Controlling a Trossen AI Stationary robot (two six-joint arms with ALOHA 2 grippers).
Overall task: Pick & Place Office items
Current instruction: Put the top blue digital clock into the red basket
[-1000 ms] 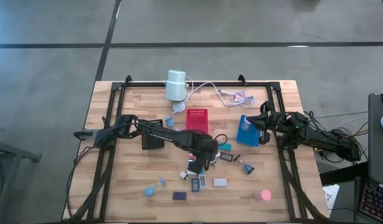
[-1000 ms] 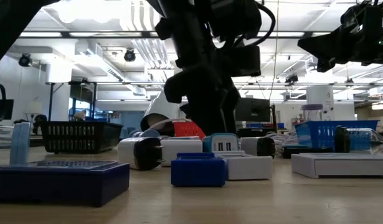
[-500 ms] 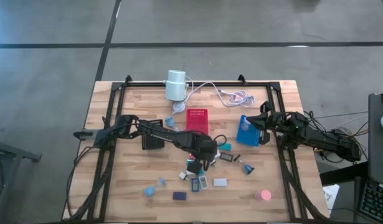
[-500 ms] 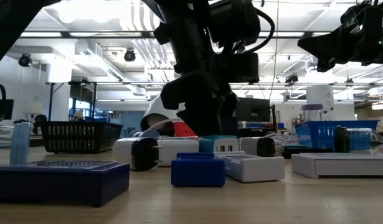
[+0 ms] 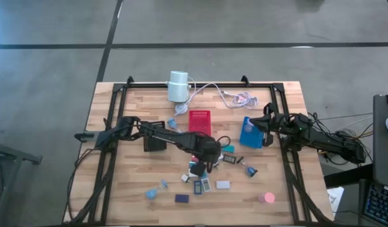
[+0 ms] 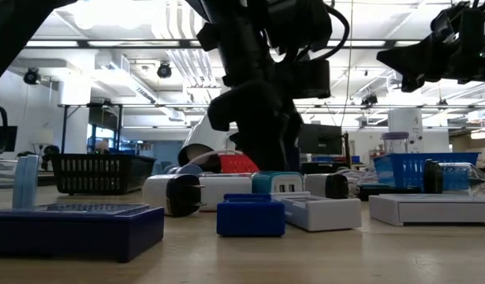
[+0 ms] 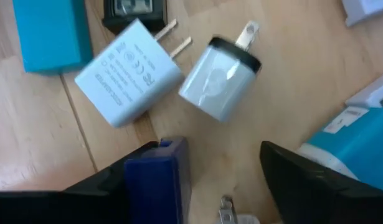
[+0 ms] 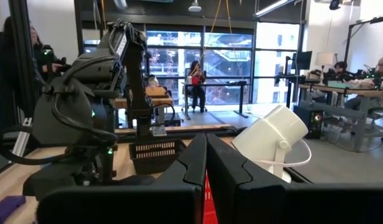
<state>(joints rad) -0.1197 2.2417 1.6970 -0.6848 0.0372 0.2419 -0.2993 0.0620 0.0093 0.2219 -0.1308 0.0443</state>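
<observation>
office items (image 5: 203, 183) are scattered mid-table, crowded beneath the left gripper (image 5: 203, 165), whose spread fingers (image 7: 157, 183) could nudge a neighbouring white charger (image 7: 219, 81) aside, while the right gripper (image 5: 267, 120), fingers pressed together, is parked by the blue tray (image 5: 250, 134).

Left claw (image 5: 204, 165) down among office items (image 5: 200, 186) — right claw (image 5: 264, 121) beside blue tray (image 5: 250, 136).

Chargers (image 7: 172, 81) crowding left fingers (image 7: 151, 180).

Left tool (image 5: 205, 165) spread low at mid-table; right tool (image 5: 267, 120) closed, raised.
</observation>
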